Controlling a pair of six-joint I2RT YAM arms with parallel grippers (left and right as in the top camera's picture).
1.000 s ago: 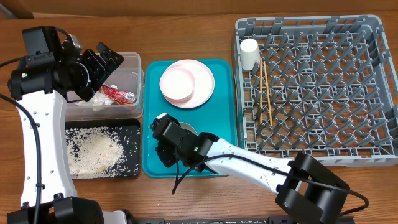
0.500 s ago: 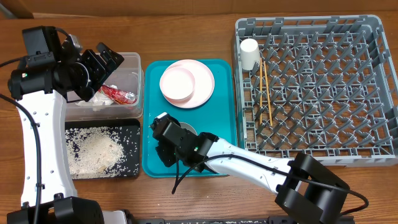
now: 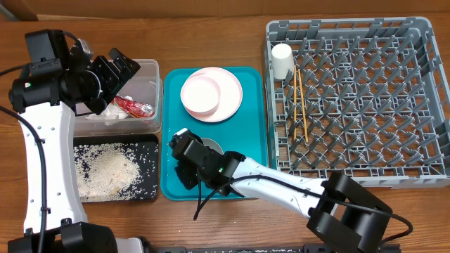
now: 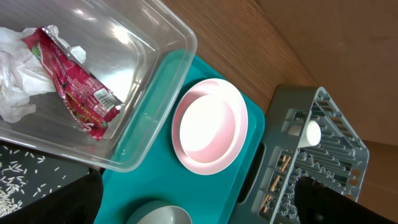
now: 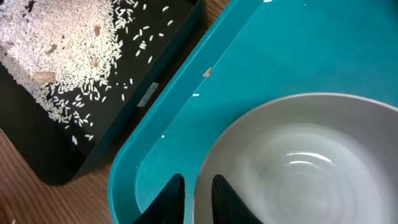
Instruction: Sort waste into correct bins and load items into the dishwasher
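My right gripper (image 5: 198,193) is low over the teal tray (image 5: 249,56), its jaws part open around the near-left rim of a pale grey bowl (image 5: 298,162), one finger inside and one outside. In the overhead view the arm hides most of this bowl (image 3: 213,145). My left gripper (image 3: 119,67) is open and empty above the clear tub (image 3: 144,70), which holds the red-and-white wrapper (image 4: 74,93) and the white napkin (image 4: 15,81). The pink plate (image 3: 228,98) carries a second pale bowl (image 3: 200,95). The white cup (image 3: 282,60) and the chopsticks (image 3: 301,105) are in the grey rack (image 3: 365,91).
The black tray (image 3: 151,144) in front of the tub holds loose rice (image 3: 105,169), and a few grains lie on the teal tray near the bowl. The rack fills the table's right side. Bare wood shows along the front edge.
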